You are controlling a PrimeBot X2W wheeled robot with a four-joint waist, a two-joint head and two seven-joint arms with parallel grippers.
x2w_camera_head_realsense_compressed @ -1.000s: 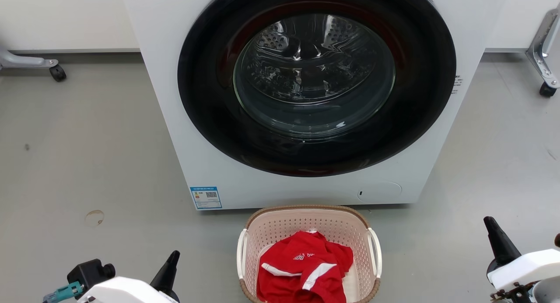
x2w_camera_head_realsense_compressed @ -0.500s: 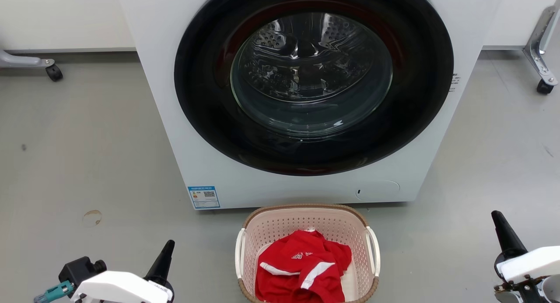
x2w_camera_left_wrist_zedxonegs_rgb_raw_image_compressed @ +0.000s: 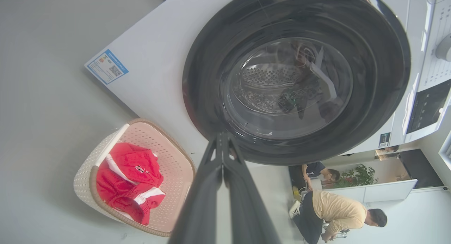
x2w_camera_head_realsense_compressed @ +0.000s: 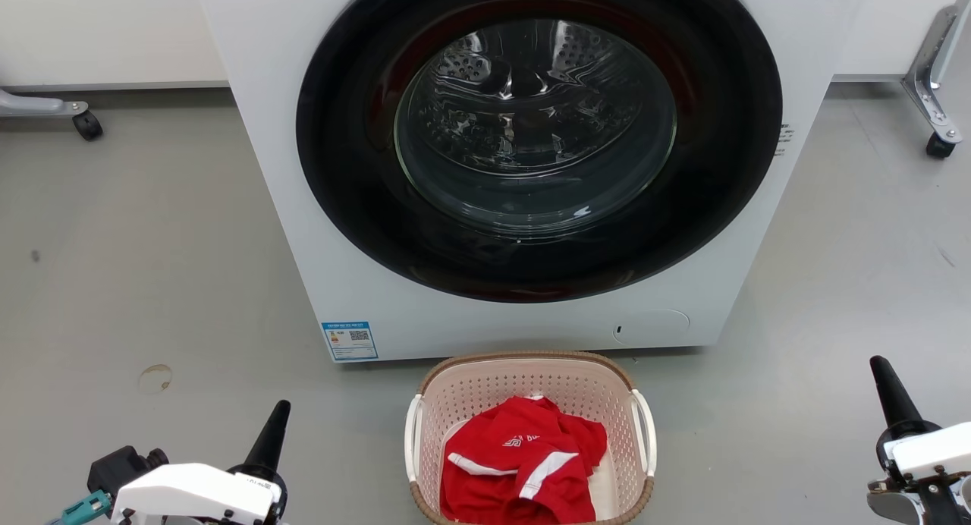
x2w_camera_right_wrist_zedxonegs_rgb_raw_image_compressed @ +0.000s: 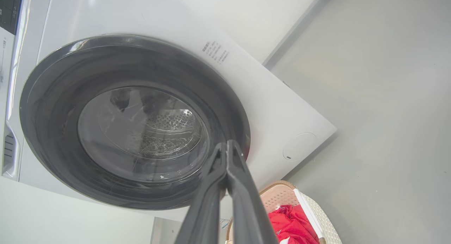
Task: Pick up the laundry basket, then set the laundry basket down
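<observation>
Laundry basket [x2w_camera_head_realsense_compressed: 523, 381] on floor [x2w_camera_head_realsense_compressed: 152, 282] between left tool [x2w_camera_head_realsense_compressed: 279, 413] and right tool [x2w_camera_head_realsense_compressed: 881, 367], touching neither; both tools pressed together.

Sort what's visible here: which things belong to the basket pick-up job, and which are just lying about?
Job in hand:
laundry basket, on the floor
left hand and right hand, both shut, apart from it

Just about:
washing machine
red garment, in the basket
wheeled frame leg
person crouching in the background
</observation>
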